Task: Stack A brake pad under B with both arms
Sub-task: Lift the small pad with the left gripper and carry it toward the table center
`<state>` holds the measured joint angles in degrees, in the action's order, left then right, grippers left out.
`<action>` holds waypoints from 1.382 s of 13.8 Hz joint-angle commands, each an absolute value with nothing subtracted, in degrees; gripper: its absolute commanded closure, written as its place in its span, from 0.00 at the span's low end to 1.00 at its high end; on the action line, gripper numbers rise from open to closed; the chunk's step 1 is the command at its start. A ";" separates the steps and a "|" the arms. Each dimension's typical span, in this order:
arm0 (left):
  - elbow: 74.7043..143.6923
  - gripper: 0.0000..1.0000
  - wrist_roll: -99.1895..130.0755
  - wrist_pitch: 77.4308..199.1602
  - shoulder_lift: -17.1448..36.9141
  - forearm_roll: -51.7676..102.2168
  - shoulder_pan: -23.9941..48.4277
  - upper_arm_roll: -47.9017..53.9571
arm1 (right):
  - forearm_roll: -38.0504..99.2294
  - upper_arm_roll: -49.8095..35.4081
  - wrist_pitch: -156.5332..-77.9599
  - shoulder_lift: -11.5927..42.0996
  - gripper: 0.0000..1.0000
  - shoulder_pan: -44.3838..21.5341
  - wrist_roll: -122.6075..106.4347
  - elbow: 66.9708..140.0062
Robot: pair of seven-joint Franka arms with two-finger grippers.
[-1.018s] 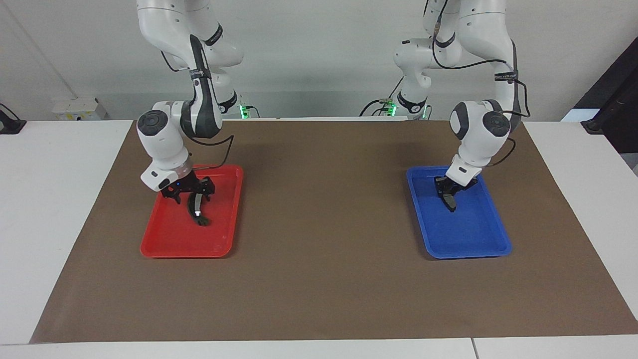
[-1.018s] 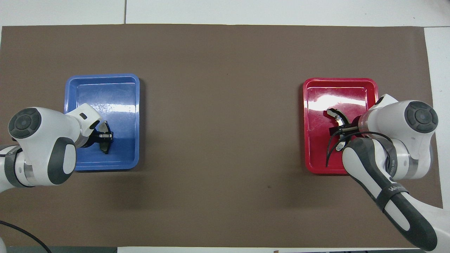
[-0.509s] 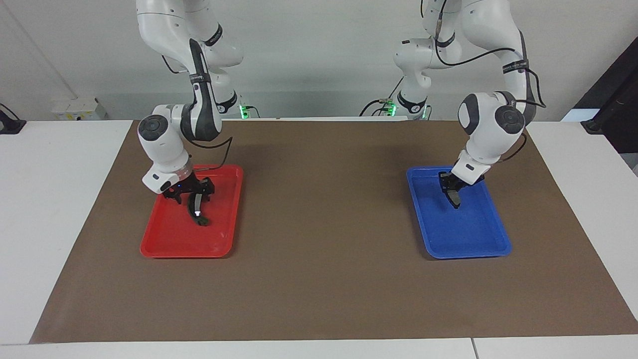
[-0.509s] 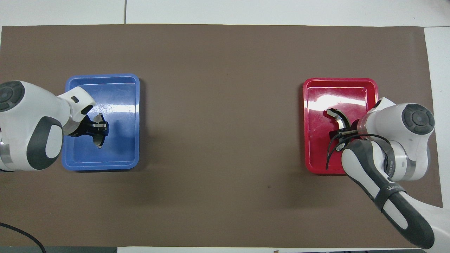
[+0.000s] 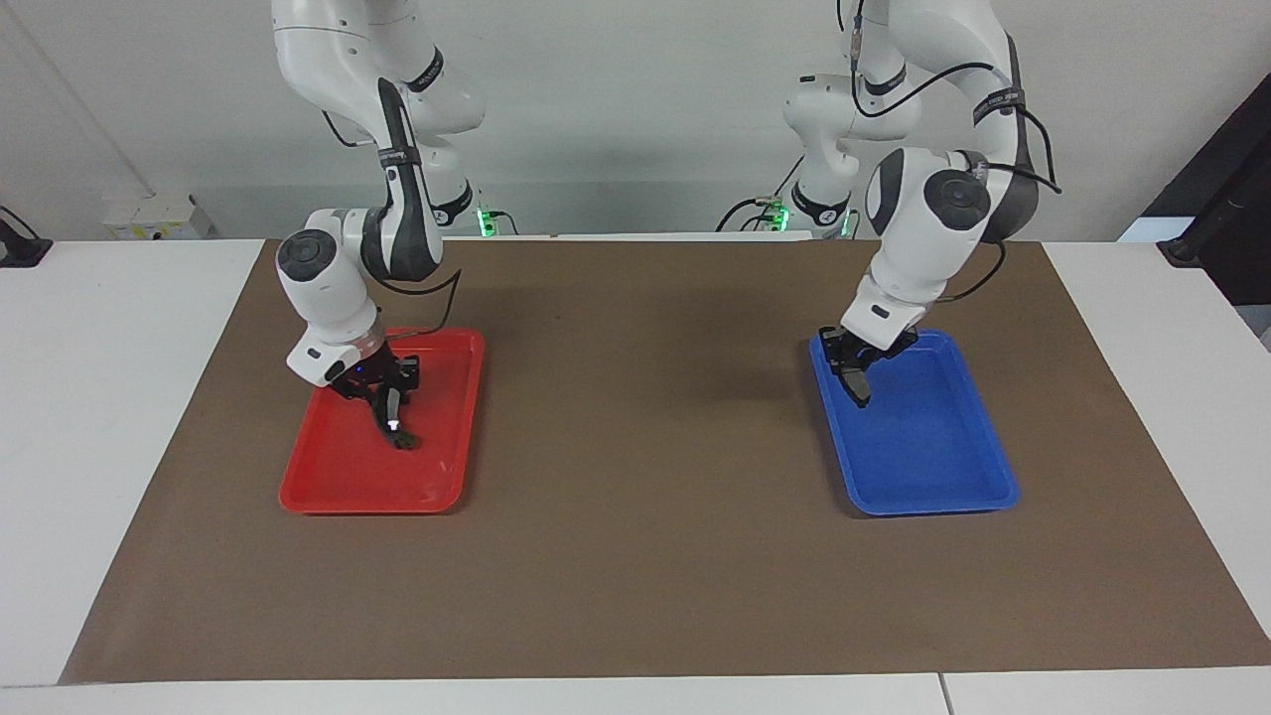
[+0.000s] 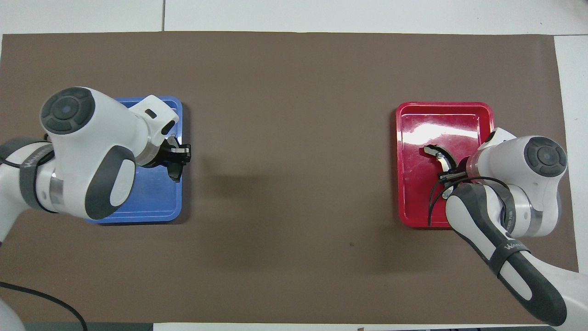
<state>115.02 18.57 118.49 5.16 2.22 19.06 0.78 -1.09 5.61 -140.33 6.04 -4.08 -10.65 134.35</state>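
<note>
We are carrying the short dark brake pad (image 5: 860, 386) in the left gripper (image 5: 858, 380), pinched tight and lifted over the blue tray's (image 5: 978, 494) edge toward the table's middle. We are pinching the long crescent pad (image 5: 391, 419) with the right gripper (image 5: 385, 394), pressed together around its middle, low in the red tray (image 5: 328, 492); its tip looks to be touching the tray floor still.

We are judging the risks: the short pad is hanging from a small bite and could swing or slip; the crescent, held near its middle, could pivot as it rises and snag the tray rim.

We are not seeing either pad's gripped part, hidden by fingers. The left arm's wrist is covering much of the blue tray from overhead.
</note>
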 commanded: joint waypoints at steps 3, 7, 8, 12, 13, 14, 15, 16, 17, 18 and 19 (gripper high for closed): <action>111.19 0.99 28.11 126.99 12.99 2.99 27.23 0.09 | 0.09 5.10 -138.70 6.15 1.00 -3.34 -9.16 132.02; 107.67 0.99 32.34 132.34 19.50 2.99 31.37 0.17 | 0.09 5.10 -133.96 5.01 1.00 -3.87 2.54 129.38; 107.40 0.99 32.34 134.54 20.47 3.25 31.99 0.18 | 0.09 5.10 -132.73 3.97 1.00 -3.87 2.90 129.29; 103.27 0.97 32.52 135.61 25.66 8.61 34.97 0.09 | 0.00 5.10 -130.87 3.08 1.00 -4.13 2.99 129.02; 103.53 0.90 32.52 135.53 25.75 8.61 35.07 0.09 | 0.00 5.10 -130.78 2.99 1.00 -4.13 2.99 129.02; 103.62 0.77 32.43 135.61 25.75 8.61 35.24 0.09 | 0.00 5.01 -130.78 2.90 1.00 -4.13 2.99 129.02; 103.62 0.68 32.43 135.70 25.75 8.61 35.33 0.17 | 0.00 5.01 -130.78 2.90 1.00 -4.13 2.99 129.02; 103.62 0.53 32.61 135.79 25.75 8.61 35.33 0.09 | 0.00 5.01 -130.78 2.90 1.00 -4.13 3.08 129.02; 103.62 0.30 32.61 135.70 25.75 8.61 35.16 0.09 | 0.00 5.01 -130.87 2.90 1.00 -4.13 3.08 128.94; 103.62 0.14 32.52 135.70 25.49 8.70 34.98 0.09 | 0.00 5.01 -130.87 2.90 1.00 -4.13 3.34 128.94; 103.62 0.02 32.52 135.27 24.88 8.70 34.55 0.09 | 0.00 5.01 -130.70 2.81 1.00 -4.13 3.34 128.85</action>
